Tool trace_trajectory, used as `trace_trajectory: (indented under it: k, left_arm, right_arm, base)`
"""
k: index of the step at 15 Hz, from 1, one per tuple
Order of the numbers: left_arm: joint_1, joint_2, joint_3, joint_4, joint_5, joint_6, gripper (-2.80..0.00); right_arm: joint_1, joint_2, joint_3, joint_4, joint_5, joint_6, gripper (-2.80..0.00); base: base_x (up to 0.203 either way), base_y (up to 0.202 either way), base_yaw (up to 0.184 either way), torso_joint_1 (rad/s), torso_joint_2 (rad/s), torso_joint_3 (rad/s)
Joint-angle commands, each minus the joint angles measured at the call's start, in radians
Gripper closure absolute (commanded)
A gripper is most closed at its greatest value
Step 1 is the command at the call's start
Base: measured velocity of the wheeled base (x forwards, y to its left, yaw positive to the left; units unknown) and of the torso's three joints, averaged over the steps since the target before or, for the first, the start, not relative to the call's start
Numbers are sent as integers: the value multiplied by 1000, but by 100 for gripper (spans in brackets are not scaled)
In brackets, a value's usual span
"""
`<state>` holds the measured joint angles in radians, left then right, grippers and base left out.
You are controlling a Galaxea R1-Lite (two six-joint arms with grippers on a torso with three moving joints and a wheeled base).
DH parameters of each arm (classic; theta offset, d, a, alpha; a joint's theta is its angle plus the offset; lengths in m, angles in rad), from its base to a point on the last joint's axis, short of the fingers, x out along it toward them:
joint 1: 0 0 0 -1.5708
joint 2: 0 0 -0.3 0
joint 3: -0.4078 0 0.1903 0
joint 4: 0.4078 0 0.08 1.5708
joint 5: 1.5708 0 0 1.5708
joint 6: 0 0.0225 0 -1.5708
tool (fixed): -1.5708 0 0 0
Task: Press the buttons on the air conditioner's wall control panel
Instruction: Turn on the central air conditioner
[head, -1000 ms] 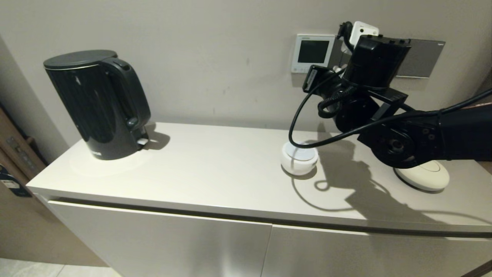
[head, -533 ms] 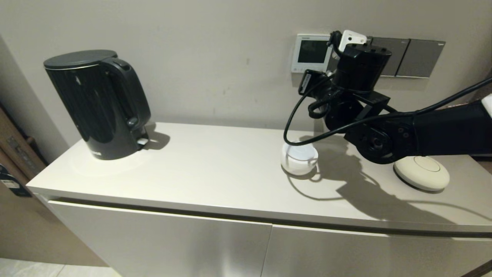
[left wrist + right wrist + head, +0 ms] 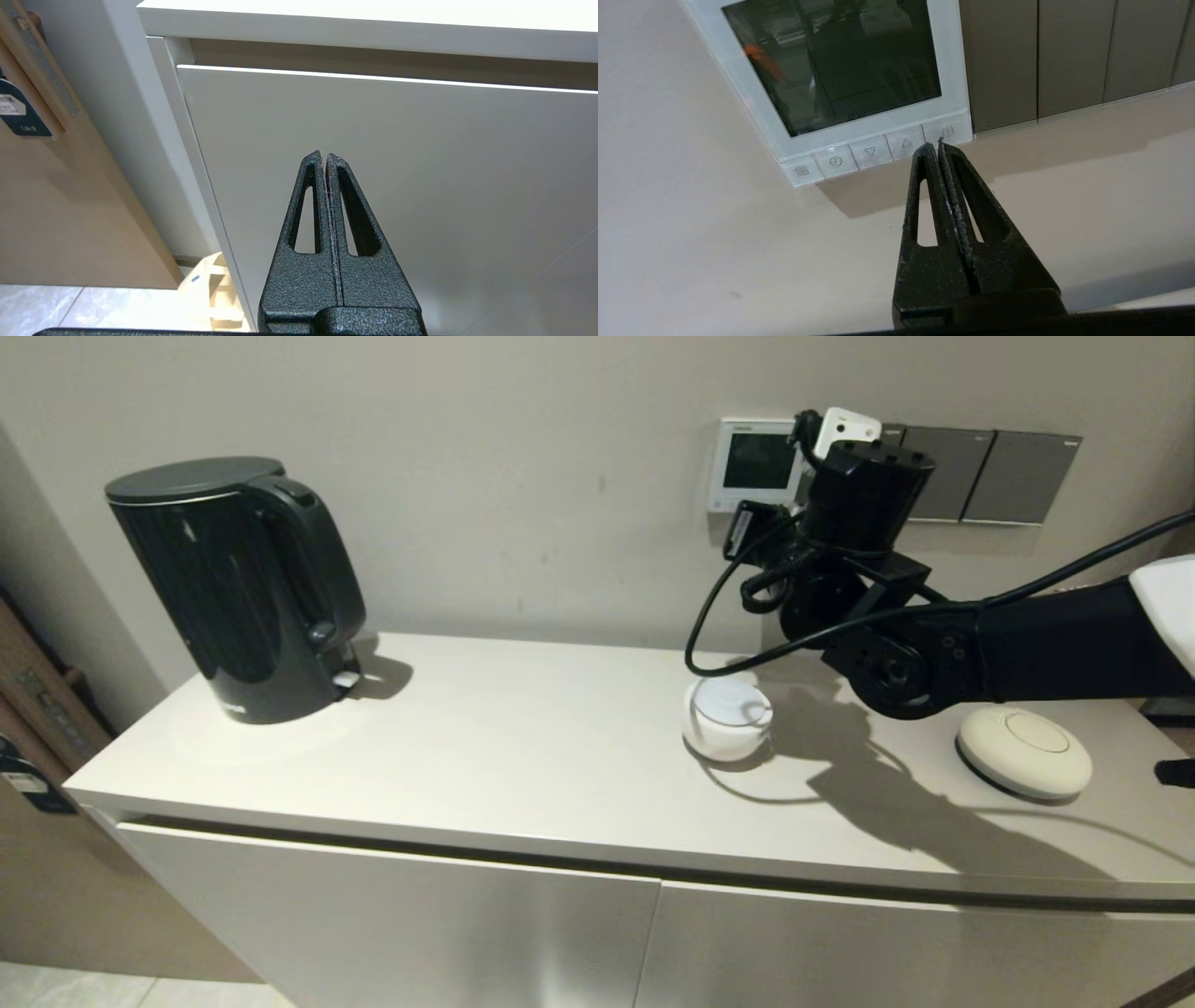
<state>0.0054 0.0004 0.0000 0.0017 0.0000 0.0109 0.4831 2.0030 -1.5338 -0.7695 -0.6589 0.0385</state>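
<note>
The wall control panel (image 3: pixel 754 463) is a small white-framed thermostat with a dark screen, fixed to the wall above the cabinet. It also shows in the right wrist view (image 3: pixel 840 65). The buttons (image 3: pixel 871 151) run in a row along its bottom edge. My right gripper (image 3: pixel 934 145) is shut and empty, with its tips right at the power button (image 3: pixel 948 131) at the row's end nearest the switch plates; I cannot tell whether they touch. In the head view my right wrist (image 3: pixel 864 485) hides the panel's right edge. My left gripper (image 3: pixel 325 155) is shut and empty, parked low before the cabinet door.
Dark grey switch plates (image 3: pixel 990 476) sit on the wall right of the panel. On the cabinet top (image 3: pixel 523 756) stand a black kettle (image 3: pixel 238 588) at the left, a small white bowl (image 3: pixel 726 719) under my right arm's cable and a cream disc (image 3: pixel 1024 751).
My right arm has moved left and in towards the wall, bringing the shut gripper up to the panel's bottom edge. The left arm has not moved.
</note>
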Motion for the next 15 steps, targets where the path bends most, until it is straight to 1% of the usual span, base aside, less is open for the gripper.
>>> trace_trajectory:
  k: [1,7,11,15]
  left_arm:
    - [1,1,0,0,0,0,0]
    - [1,1,0,0,0,0,0]
    - [1,1,0,0,0,0,0]
    - [1,1,0,0,0,0,0]
  right_arm:
    - [-10,31,-25,-4,-2,-2,0]
    - [-11,40,-40,-5,1,-2,0]
    - [-5,2,-19,-7,1,-2,0]
    - [32,-55,18,-7,0,-2,0]
  base:
    - [0,0,0,0,0,0]
    - [0,0,0,0,0,0]
    - [0,0,0,0,0,0]
    - [0,0,0,0,0,0]
